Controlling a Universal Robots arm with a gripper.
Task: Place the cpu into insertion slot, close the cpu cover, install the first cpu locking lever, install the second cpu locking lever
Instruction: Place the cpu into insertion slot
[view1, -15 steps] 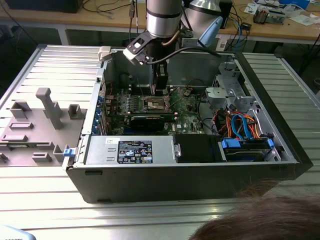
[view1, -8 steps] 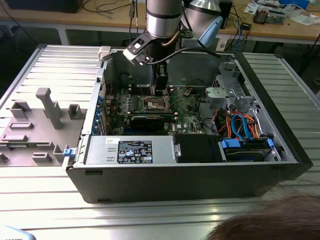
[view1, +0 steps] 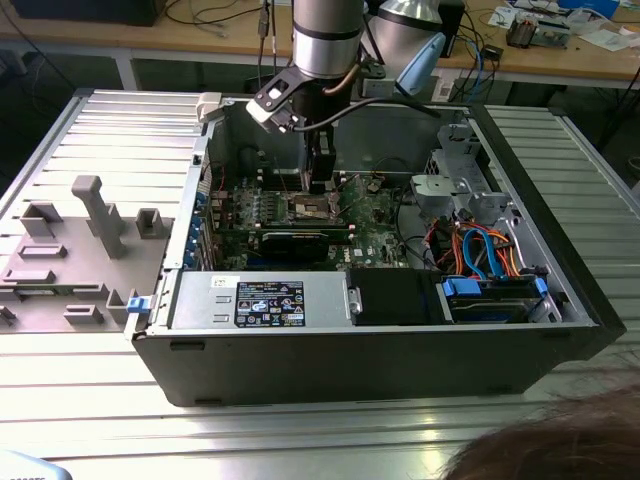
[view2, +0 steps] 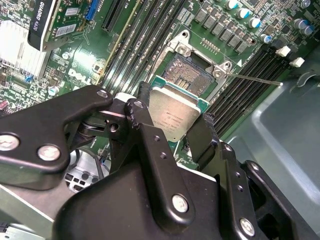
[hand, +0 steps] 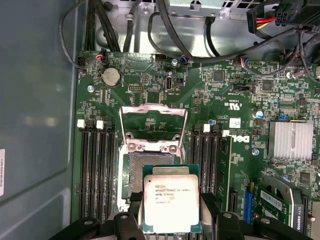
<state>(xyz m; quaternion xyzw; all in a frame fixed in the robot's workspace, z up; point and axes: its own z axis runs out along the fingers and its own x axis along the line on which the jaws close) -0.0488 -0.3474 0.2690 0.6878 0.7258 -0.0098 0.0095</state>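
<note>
Gripping the cpu (hand: 171, 202) by two opposite edges, the gripper (hand: 170, 216) has its black fingers (hand: 131, 206) clamped on the chip, whose silvery metal top faces the first wrist view. In the second wrist view the gripper (view2: 172, 120) holds the cpu (view2: 175, 112) over the green board, just beside the insertion slot (view2: 187, 72) and overlapping its near rim. The chip is not seated.

The insertion slot (hand: 145, 159) lies bare, with its dark centre and pale metal rim showing. The cpu cover (hand: 152, 109) stands swung up and open at the socket's far edge, away from the chip. Long black memory slots (hand: 95, 170) run along both sides of the socket. A thin metal rod (view2: 255, 79) sticks out free from one corner of the socket in the second wrist view.

In the exterior view the gripper (view1: 320, 185) reaches down into the open computer case (view1: 350, 350), onto the motherboard (view1: 375, 228). Taking the gripper as the dial's centre in that view, the power supply (view1: 260, 300) sits toward 7 o'clock, a bundle of orange and blue cables (view1: 480, 250) toward 4 o'clock, and a grey fixture tray (view1: 80, 250) lies outside the case toward 9 o'clock. The case rests on a ribbed metal table (view1: 300, 430). A person's hair (view1: 560, 440) shows at the 5 o'clock corner.
</note>
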